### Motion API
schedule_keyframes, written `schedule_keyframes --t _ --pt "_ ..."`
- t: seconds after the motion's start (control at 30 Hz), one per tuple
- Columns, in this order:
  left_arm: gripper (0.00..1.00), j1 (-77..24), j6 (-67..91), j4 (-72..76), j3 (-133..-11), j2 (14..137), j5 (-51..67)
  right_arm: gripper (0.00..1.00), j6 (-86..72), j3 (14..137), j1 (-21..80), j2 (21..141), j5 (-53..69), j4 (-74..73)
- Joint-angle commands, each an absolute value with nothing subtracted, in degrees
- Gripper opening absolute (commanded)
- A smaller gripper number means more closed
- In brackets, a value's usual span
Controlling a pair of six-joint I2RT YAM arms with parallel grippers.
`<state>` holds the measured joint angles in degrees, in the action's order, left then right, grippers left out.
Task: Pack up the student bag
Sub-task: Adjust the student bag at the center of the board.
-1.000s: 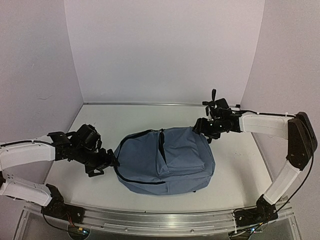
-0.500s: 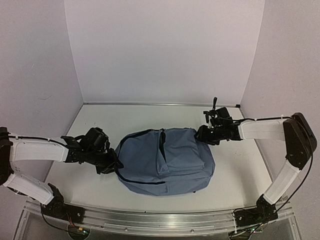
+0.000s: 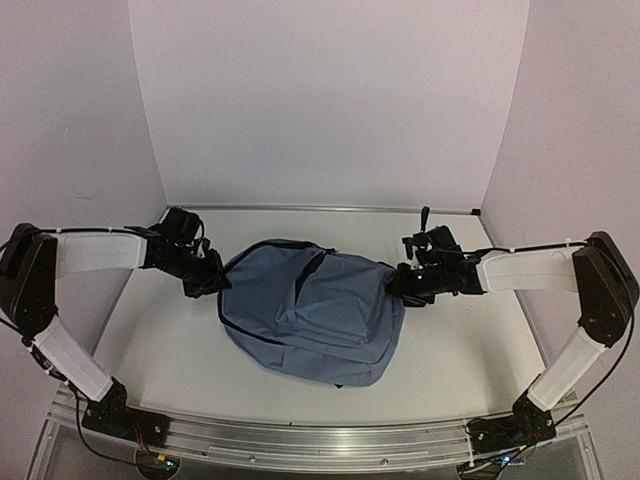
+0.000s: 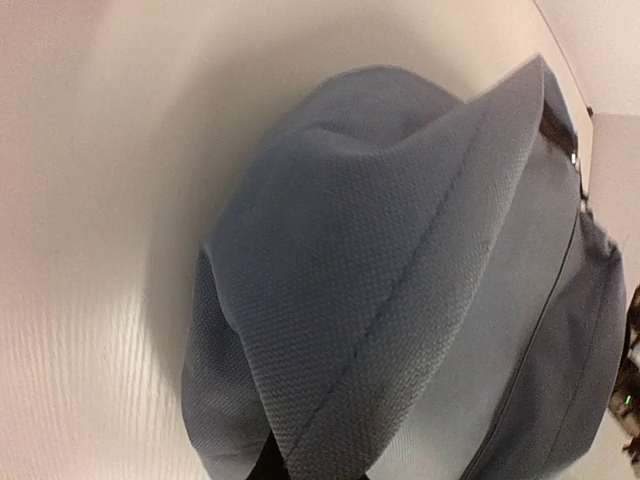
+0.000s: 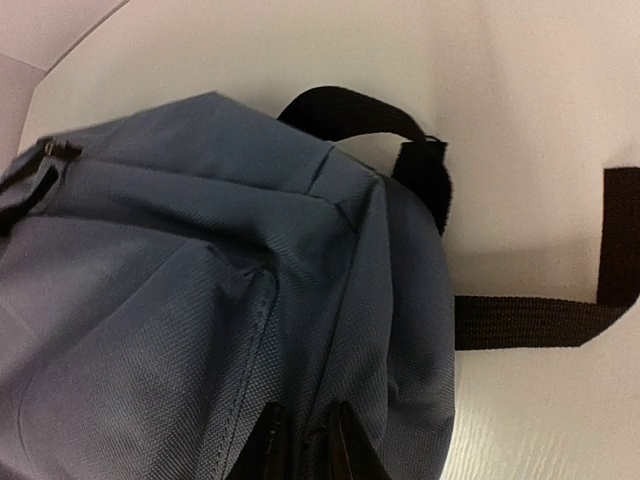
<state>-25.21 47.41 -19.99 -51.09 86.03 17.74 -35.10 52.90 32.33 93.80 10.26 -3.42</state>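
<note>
The student bag [image 3: 312,318] is laid mid-frame, long side left to right. Each end is pinched — the left by the left gripper [image 3: 213,284], the right by the right gripper [image 3: 396,286], both closed on cloth.

The student bag [image 3: 310,315] lies mid-table [image 3: 470,345], the left gripper [image 3: 215,285] at its left end, the right gripper [image 3: 395,287] opposite.
</note>
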Motion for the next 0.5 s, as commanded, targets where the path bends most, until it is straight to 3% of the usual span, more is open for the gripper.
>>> schedule_keyframes --t 0.0,0.37,0.47 --pt "0.00 -18.61 35.59 -21.34 -64.03 94.51 19.62 0.13 -41.13 49.38 42.54 88.92 13.63 -3.48" --pt "0.01 -15.19 28.22 -23.60 -95.10 119.02 31.89 0.14 -55.32 51.34 66.17 84.93 8.14 1.42" --pt "0.08 -15.21 28.07 -23.19 -99.80 122.09 35.80 0.23 -55.43 52.50 66.77 82.70 6.53 0.75"
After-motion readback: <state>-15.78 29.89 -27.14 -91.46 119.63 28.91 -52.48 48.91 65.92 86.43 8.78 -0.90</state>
